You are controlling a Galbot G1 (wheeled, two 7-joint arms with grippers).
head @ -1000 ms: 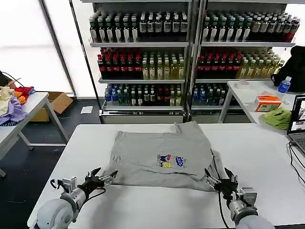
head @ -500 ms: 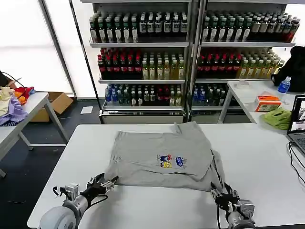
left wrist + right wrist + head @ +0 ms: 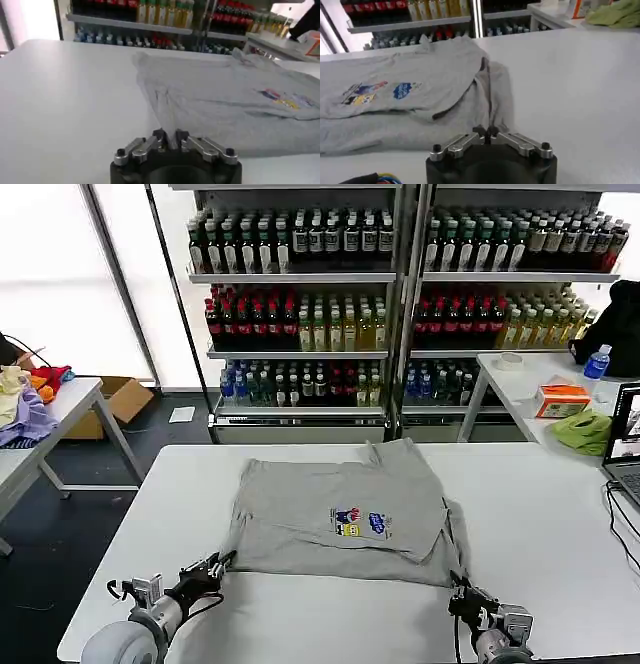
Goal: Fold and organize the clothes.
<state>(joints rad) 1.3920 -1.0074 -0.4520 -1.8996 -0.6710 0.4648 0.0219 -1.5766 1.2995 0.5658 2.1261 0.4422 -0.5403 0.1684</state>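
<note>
Two tools pinching one grey shirt on one white table

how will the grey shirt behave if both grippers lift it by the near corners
Probably floppy: the grey shirt lies flat in soft folds and creases, so it should sag between the left gripper and right gripper. Likely light, being thin cloth. The loosely folded layers may slide apart or unfold when raised.
</note>
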